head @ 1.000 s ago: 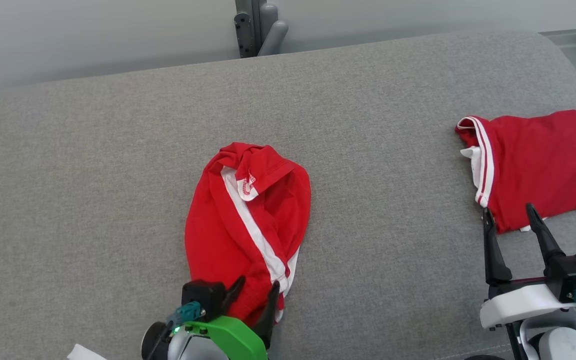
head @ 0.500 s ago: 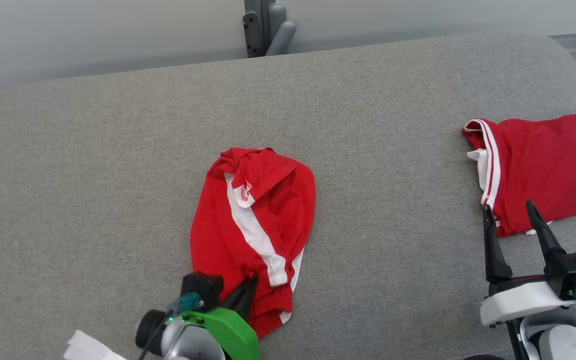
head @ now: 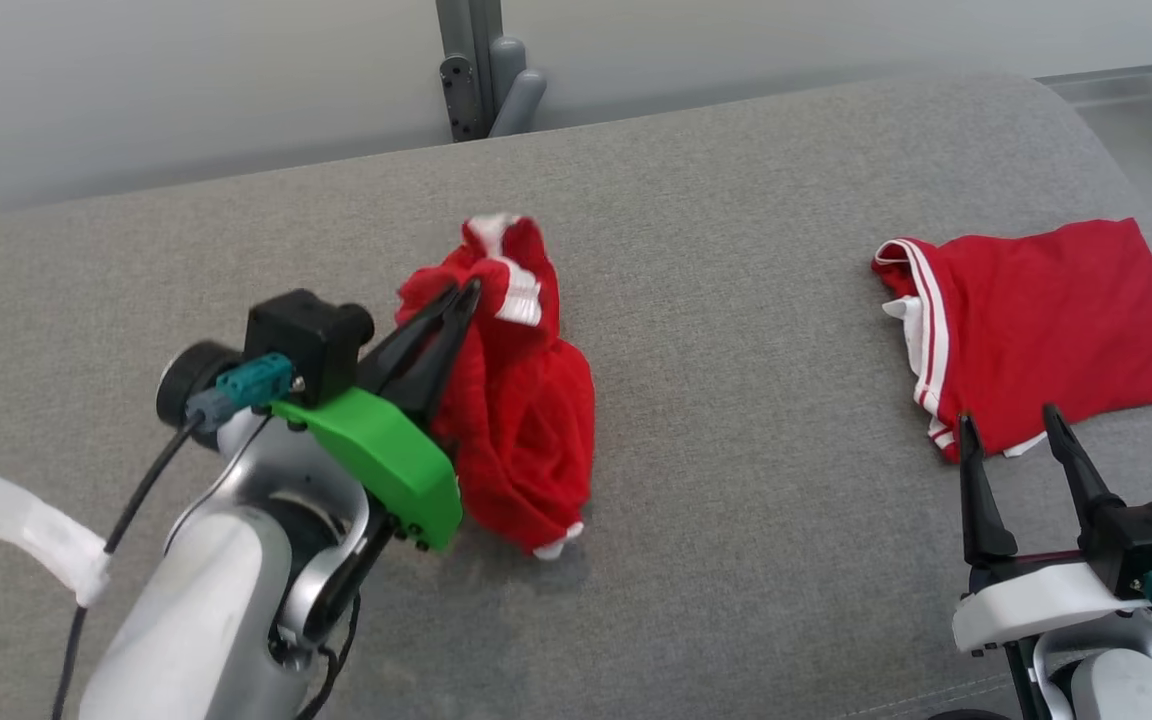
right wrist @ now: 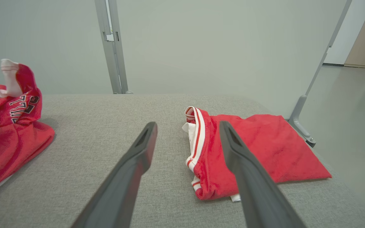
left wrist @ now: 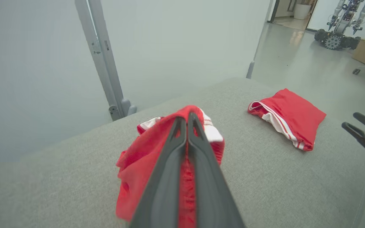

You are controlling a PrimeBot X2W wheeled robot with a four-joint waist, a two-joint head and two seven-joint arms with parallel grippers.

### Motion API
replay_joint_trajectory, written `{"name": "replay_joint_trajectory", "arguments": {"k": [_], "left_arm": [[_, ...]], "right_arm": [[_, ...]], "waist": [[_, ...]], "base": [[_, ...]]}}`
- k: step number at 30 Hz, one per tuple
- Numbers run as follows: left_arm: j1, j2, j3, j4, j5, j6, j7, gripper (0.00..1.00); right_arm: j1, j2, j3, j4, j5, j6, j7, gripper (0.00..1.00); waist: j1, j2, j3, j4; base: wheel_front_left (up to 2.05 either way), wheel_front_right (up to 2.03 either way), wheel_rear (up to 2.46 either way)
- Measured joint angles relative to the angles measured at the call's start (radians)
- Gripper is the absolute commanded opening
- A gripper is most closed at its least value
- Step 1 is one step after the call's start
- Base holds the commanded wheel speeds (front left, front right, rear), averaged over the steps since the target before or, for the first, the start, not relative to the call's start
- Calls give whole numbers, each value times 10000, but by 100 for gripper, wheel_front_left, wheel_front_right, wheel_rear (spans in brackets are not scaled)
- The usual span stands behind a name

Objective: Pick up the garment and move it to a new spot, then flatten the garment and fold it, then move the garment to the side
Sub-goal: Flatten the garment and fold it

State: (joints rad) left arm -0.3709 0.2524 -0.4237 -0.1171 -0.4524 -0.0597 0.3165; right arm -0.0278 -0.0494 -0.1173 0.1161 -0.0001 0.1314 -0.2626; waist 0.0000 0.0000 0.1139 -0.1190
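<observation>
A crumpled red garment (head: 521, 420) with white trim hangs bunched from my left gripper (head: 466, 292), which is shut on its upper edge; its lower part still rests on the grey padded surface (head: 736, 300). In the left wrist view the closed fingers (left wrist: 187, 122) pinch red cloth of the garment (left wrist: 135, 161). The right wrist view catches the garment (right wrist: 8, 126) at its left edge. My right gripper (head: 1006, 425) stands open at the lower right with nothing between its fingers, just in front of a folded red garment.
A second red garment (head: 1036, 330) with white stripes lies folded at the right of the grey surface, also seen as the folded garment (right wrist: 249, 148) between my right fingers. A grey metal post (head: 476, 60) rises behind the surface's far edge. Another robot (left wrist: 341, 22) stands far off on the floor.
My left gripper closed on the near end of the garment and lifted it up and forward, bunching the cloth. The head camera shifted slightly. The right gripper stayed open and still.
</observation>
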Motion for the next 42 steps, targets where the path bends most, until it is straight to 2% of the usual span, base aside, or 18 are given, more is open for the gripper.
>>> {"name": "replay_joint_trajectory", "arguments": {"k": [5,7,11,17,19,22,25,30,33,37,42], "left_arm": [[-1603,-194,-688,-190,-142,-500,-36,0],[-2143,-274,-1283,-128,-288,-639,-190,0],[-2904,-430,-2585,-92,-1296,-692,-736,0],[-3754,107,-4149,-194,-2884,-694,-1634,0],[-3824,345,-4441,-73,-3716,-708,-1791,0],[-3896,1043,-4884,301,-5001,-709,-1678,0],[-4010,2025,-5421,819,-6184,-709,-1131,0],[-4177,3791,-6370,1630,-7396,-709,61,0],[-4288,4615,-6683,1873,-8019,-709,525,0],[-4341,5212,-6811,1893,-8590,-709,648,0],[-4554,5810,-7005,1912,-8773,-709,284,0]], "right_arm": [[-128,0,75,29,176,0,0,100],[-201,0,117,35,242,0,0,100],[-244,0,107,61,341,0,0,100],[-294,-2,8,29,382,0,0,100],[-317,-2,-17,27,385,0,0,100],[-396,-2,-21,15,395,0,0,100],[-431,2,2,19,391,0,0,100],[-583,0,46,17,334,0,0,100],[-591,-2,50,31,332,0,0,100],[-589,0,10,40,332,0,0,100],[-593,0,33,88,334,0,0,100]], "waist": [[0,0,63,-363],[0,0,121,-515],[0,1,281,-810],[0,0,578,-1128],[0,0,667,-1174],[0,0,761,-1183],[0,0,805,-1125],[0,0,867,-1010],[0,0,885,-938],[0,0,892,-850],[0,0,922,-660]], "base": [[0,0,0],[0,0,0],[0,0,0],[0,0,0],[0,0,0],[0,0,0],[0,0,0],[0,0,0],[0,0,0],[0,0,0],[0,0,0]]}}
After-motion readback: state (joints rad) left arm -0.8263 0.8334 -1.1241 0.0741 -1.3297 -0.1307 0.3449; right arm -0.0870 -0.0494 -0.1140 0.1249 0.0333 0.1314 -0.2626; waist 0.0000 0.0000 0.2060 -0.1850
